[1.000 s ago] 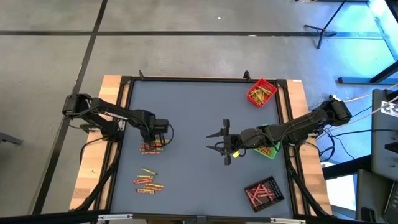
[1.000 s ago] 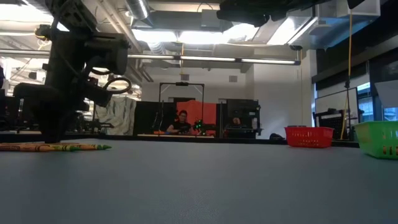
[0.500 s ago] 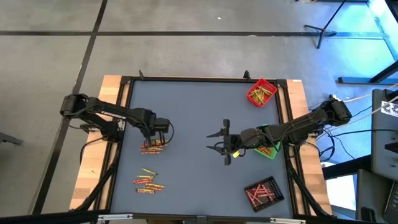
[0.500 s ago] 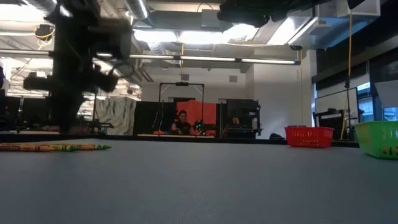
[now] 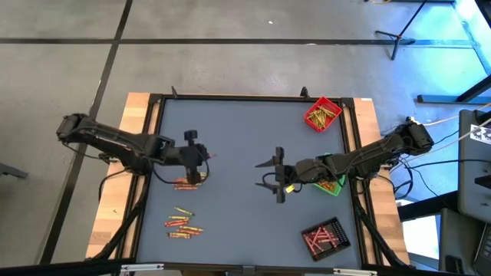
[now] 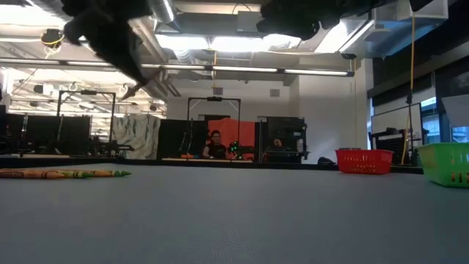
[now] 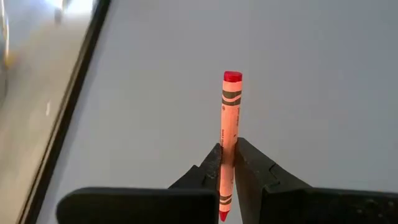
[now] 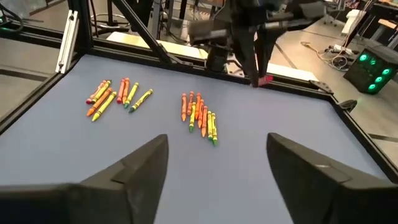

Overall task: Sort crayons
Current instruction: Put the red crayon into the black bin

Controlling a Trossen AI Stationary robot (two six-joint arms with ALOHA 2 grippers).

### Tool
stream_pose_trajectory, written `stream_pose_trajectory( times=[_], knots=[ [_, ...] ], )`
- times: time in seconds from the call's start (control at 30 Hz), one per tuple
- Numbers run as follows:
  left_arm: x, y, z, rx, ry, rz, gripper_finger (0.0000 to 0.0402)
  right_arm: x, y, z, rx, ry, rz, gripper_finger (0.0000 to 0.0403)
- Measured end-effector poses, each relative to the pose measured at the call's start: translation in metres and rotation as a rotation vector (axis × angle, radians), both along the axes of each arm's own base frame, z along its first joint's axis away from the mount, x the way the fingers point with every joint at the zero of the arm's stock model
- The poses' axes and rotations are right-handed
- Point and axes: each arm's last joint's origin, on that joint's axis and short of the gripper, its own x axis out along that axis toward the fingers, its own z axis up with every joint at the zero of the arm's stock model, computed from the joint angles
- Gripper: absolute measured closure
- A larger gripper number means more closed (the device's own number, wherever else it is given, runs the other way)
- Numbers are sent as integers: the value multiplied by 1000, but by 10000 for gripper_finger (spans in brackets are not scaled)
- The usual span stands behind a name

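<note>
My left gripper (image 7: 228, 149) hangs above the table's left half (image 5: 204, 157), shut on one red crayon (image 7: 228, 115). The right wrist view shows it too, with the crayon (image 8: 266, 79) at its tip. Below it a pile of crayons (image 5: 184, 184) in red, orange and yellow lies flat on the table. A second pile (image 5: 182, 224) lies nearer the front edge. My right gripper (image 5: 268, 175) waits open above the table's middle, its fingers (image 8: 144, 163) wide apart with nothing between them. My left gripper pinches the red crayon between its two fingers (image 7: 214, 167), on the paper wrap near its pointed end (image 7: 225, 171). The crayon lies along the fingers. Its flat end (image 7: 232, 77) sticks out past the fingertips. The gripper slants down toward the table's right, and the crayon is lifted clear.
A red tray (image 5: 322, 113) with crayons stands at the far right. A green tray (image 5: 331, 184) sits under my right arm, and a black tray (image 5: 326, 236) with red crayons at the near right. The grey table top (image 5: 238, 130) lies bare between the arms.
My left gripper has risen from the pile on the table's left and taken a red crayon up with it. It has tipped from pointing down to slanting toward the table's right. The pile has stayed where it lay.
</note>
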Motion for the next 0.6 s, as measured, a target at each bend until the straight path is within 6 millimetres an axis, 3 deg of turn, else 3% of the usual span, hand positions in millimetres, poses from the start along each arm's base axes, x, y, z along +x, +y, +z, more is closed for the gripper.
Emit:
stream_pose_trajectory(
  times=[0.2,0.4,0.6],
  knots=[
    [13,-14,-5,21,-210,-184,389,0,0,0,-25,0,-2,99],
    [25,-18,-7,37,-437,-296,388,1,0,2,-20,-20,-2,107],
    [40,-22,-16,74,-550,-380,388,8,2,1,-27,-86,3,121]
  ],
)
